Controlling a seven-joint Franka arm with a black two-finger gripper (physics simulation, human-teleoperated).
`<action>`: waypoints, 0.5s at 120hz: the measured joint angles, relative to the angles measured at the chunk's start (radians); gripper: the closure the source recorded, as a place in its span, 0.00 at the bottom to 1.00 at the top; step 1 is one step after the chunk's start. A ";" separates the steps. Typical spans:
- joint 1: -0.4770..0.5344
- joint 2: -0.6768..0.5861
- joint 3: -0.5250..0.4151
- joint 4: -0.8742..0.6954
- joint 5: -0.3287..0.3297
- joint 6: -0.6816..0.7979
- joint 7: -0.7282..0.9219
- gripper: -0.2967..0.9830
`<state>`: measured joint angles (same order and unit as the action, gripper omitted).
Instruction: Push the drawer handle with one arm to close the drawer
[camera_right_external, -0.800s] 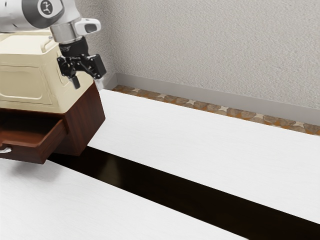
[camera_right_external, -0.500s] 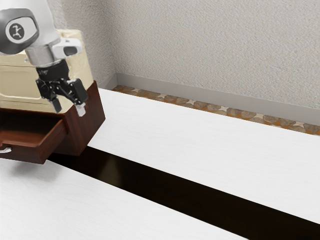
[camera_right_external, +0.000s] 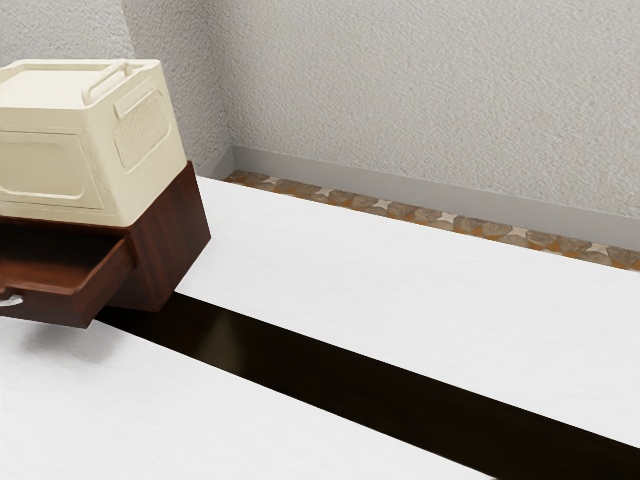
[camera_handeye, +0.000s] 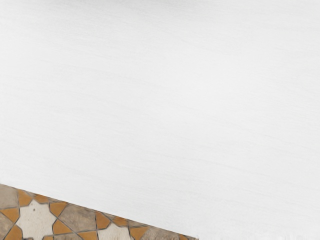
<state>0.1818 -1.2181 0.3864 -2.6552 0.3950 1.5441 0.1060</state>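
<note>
Wall: pale, rough plaster (camera_right_external: 430, 90), meeting a second face in a corner behind the bench; a grey skirting board (camera_right_external: 400, 195) runs along its foot.
Bench: a white top (camera_right_external: 380, 260) with faint grain, its far edge slanting down toward the exterior view's right. In the wrist view one edge of it borders the floor, with a soft grey shade on the side away from that edge.
Floor: patterned tiles (camera_right_external: 450, 222) beyond the far edge, with cream stars set among orange and brown pieces.
Dark strip: glossy, near black (camera_right_external: 330, 362), running lengthwise down the bench from the cabinet's base, between two white parts.
Cabinet: reddish-brown wood (camera_right_external: 175, 245), standing near the bench's far corner at the exterior view's left.
Cream box: ribbed and panelled, with a bar grip on its lid (camera_right_external: 50, 165), resting on top of the cabinet.
Drawer: pulled out of the cabinet, so open (camera_right_external: 62, 265); it juts toward the bench's near edge, and a soft shadow lies on the white top below it.
Gripper: I cannot tell from the pictures whether it is open or closed.
Handle: small, silvery (camera_right_external: 12, 300), on the drawer's front, right by the exterior view's left edge.
</note>
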 joint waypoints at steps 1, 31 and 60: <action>0.001 -0.004 0.016 -0.002 0.010 -0.005 0.003 0.26; 0.000 0.051 0.311 -0.011 0.284 -0.068 0.102 0.38; -0.021 0.063 0.295 -0.019 0.300 -0.004 0.201 0.64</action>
<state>0.1605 -1.1556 0.6815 -2.6747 0.6947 1.5404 0.3066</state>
